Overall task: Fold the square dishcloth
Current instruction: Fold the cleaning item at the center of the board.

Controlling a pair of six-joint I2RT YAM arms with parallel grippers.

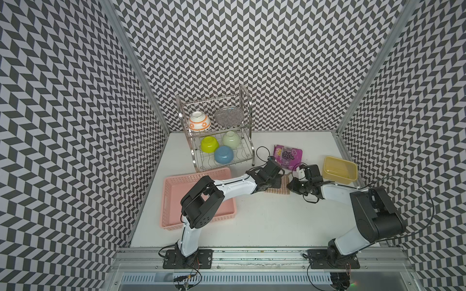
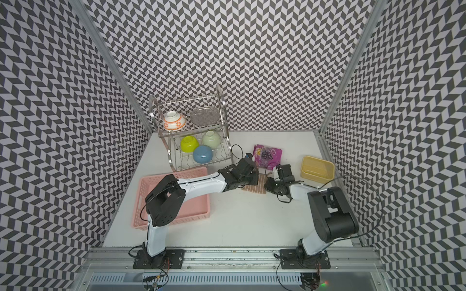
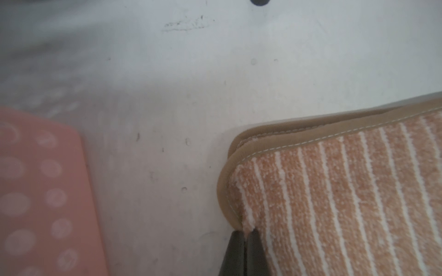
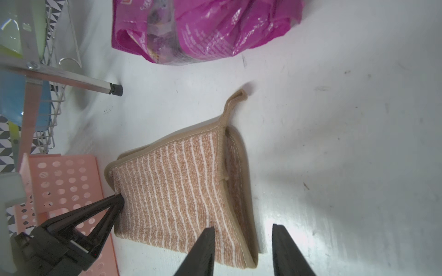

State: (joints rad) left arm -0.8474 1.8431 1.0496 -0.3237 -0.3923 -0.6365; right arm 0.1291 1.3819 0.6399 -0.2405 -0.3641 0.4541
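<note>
The square dishcloth lies doubled over on the white table between my two grippers, tan with pale stripes and brown edging. Its corner loop sticks out on the far side. My left gripper is shut, its fingertips pinching the top layer's edge near a corner. In both top views that wrist hides the pinch. My right gripper stands open at the cloth's opposite edge. One finger is over the cloth and the other over bare table.
A pink basket sits close to the cloth's left. A wire dish rack with several bowls stands behind it. A purple snack bag lies just beyond the cloth, and a yellow tub sits at the right.
</note>
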